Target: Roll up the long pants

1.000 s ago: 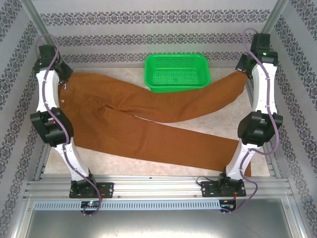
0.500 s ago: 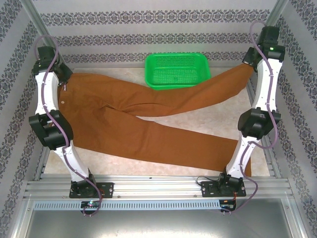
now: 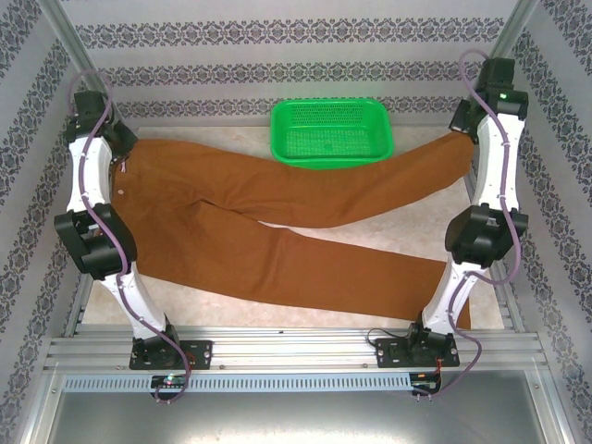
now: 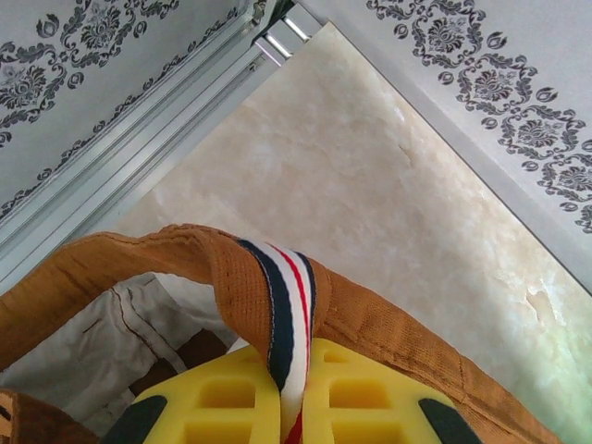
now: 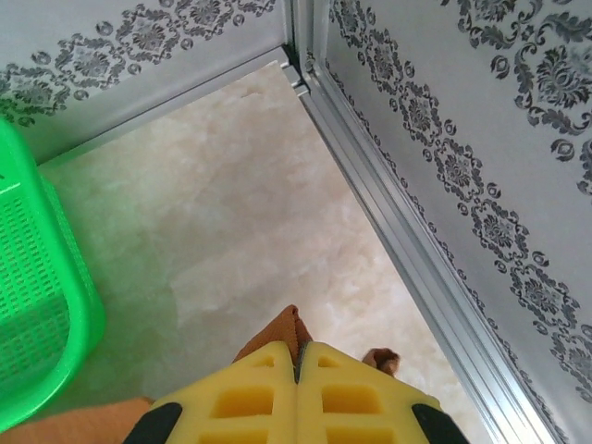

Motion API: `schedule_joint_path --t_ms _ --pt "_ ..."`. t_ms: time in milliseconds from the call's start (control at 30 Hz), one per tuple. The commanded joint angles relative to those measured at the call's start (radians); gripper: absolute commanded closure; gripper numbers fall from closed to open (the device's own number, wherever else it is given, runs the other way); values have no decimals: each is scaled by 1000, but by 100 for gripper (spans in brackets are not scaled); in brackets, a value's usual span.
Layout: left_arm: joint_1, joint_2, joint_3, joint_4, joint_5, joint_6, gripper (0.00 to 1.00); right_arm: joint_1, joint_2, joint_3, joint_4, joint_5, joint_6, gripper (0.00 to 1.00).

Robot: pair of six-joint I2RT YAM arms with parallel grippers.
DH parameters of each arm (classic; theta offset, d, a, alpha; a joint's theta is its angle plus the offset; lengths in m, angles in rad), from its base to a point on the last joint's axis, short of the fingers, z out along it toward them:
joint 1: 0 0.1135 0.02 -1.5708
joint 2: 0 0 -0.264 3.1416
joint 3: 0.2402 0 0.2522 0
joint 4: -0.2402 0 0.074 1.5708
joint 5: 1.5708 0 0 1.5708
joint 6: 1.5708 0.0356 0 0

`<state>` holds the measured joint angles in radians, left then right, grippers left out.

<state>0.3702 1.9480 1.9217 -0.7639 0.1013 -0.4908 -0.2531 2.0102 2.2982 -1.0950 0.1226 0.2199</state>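
Note:
The long pants [image 3: 268,208], rust-brown, lie spread across the table with the waistband at the far left and the two legs running right. My left gripper [image 4: 294,388] is shut on the waistband [image 4: 222,268], pinching it at a navy, white and red striped loop [image 4: 287,305]; pale lining shows inside. My right gripper [image 5: 298,356] is shut on the cuff [image 5: 282,331] of the far leg, held up at the far right corner. The near leg [image 3: 370,273] lies flat and ends by the right arm's base.
A green plastic basket [image 3: 331,132] stands at the back middle, its front rim touching the far leg. Patterned walls and metal rails [image 5: 407,240] close in both far corners. Bare marble tabletop [image 3: 407,222] shows between the two legs.
The right gripper lifted the far leg's cuff back toward the far right corner, then settled a little lower. The far leg now stretches straighter. The left arm barely moved.

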Motion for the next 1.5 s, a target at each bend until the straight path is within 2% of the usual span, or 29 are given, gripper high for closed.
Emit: schedule_joint_path --t_ms 0,200,333,533,767,900,1033,1167,1367,1467 --pt "19 -58 -18 54 -15 -7 100 7 -146 -94 108 68 -23 100" --pt "31 -96 -49 63 -13 -15 100 5 -263 -309 170 95 -13 100" --pt "89 -152 -132 92 -18 -45 100 -5 -367 -480 241 121 5 100" --pt "222 -244 -331 242 29 -160 100 -55 -605 -838 464 160 63 100" --pt "233 -311 -477 377 -31 -217 100 -130 -866 -1192 744 241 64 100" --pt "244 -362 -556 422 -77 -249 100 -167 -943 -1335 841 287 99 100" --pt "265 -450 -690 470 -131 -286 100 -235 -953 -1389 812 263 184 100" --pt "301 -550 -780 429 -196 -319 100 -255 -992 -1425 791 299 211 100" --pt "305 -727 -890 236 -464 -416 100 -280 -1083 -1483 700 375 367 100" --pt "325 -791 -943 170 -522 -482 100 -299 -1134 -1519 631 397 470 100"
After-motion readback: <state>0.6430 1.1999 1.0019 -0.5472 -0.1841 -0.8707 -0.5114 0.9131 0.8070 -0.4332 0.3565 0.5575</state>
